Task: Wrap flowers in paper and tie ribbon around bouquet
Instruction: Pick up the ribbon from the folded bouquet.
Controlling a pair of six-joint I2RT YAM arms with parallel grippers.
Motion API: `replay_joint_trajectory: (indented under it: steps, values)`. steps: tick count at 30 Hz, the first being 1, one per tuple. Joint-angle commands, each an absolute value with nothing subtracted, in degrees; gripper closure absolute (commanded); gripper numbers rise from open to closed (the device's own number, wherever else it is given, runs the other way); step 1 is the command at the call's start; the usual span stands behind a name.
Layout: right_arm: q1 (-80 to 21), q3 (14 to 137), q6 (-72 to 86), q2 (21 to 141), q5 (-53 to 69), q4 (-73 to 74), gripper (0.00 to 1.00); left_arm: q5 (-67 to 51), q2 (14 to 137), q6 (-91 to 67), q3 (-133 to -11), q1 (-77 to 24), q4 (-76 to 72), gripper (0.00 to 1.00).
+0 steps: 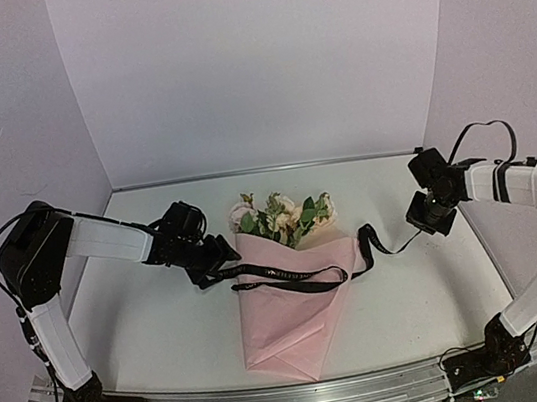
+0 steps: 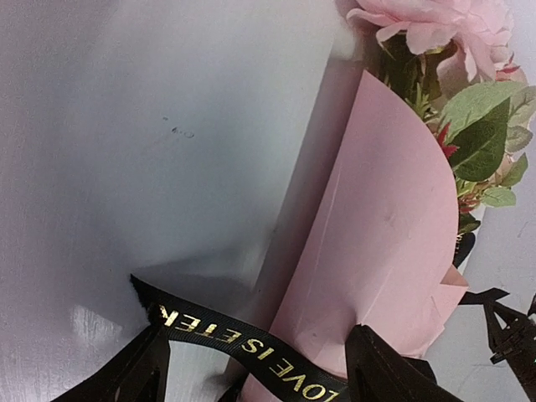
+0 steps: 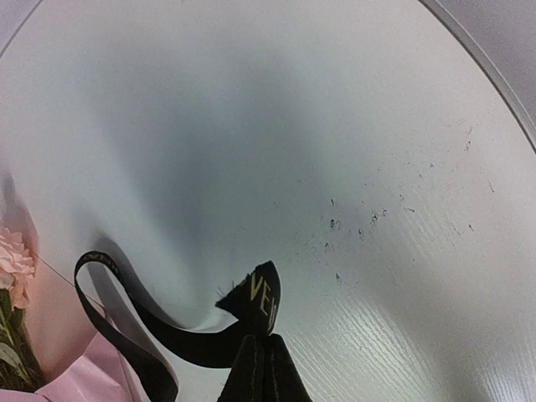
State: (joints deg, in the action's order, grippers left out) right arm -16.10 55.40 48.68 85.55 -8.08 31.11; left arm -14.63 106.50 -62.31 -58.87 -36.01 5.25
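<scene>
White worktop [image 1: 165, 318], seen from above: the bouquet [image 1: 290, 309] lies in the middle with its flowers [image 1: 281, 214] at the far end, and the ribbon [image 1: 290, 279] runs crosswise over it, one arm at each end.

Left wrist: the left jaws stand open with the ribbon [image 2: 251, 352] lying across between them, and the paper [image 2: 377, 234] is just beyond.

Right wrist: the right jaws are closed, pinching the ribbon [image 3: 255, 297] near its tail.

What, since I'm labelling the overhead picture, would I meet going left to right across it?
The left gripper → bouquet → right gripper; the ribbon stretches across all three, so it has no place.
</scene>
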Motion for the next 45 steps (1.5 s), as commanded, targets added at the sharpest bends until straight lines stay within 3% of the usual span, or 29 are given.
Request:
replay_joint_trajectory:
  steps: [1,9,12,19,29,38,45]
  values:
    - [-16.06,57.37,47.74,83.03,-8.79,32.84,1.00,-18.67,106.59,-71.47,-60.84,-35.77,8.72,0.26]
    - [-16.01,56.70,47.99,81.87,-8.35,32.94,1.00,-17.75,108.09,-78.51,-63.69,-34.66,11.08,0.25]
    - [-16.05,56.47,48.11,81.24,-8.10,32.96,1.00,-17.16,110.41,-79.69,-65.13,-34.33,10.58,0.31]
    - [-16.00,56.69,47.99,80.08,-8.00,33.13,1.00,-16.99,113.26,-81.75,-65.96,-34.28,9.77,0.50]
    - [-16.02,57.42,48.00,79.74,-7.47,33.30,1.00,-16.64,114.79,-79.28,-65.09,-34.02,5.83,0.98]
    - [-16.04,61.15,46.70,79.43,-7.21,34.55,1.00,-7.54,106.05,-63.71,-71.77,-34.40,11.06,1.00]
    - [-16.03,66.25,46.42,74.46,-10.75,41.73,1.00,-5.08,102.45,-47.06,-82.79,-41.29,9.33,1.00]
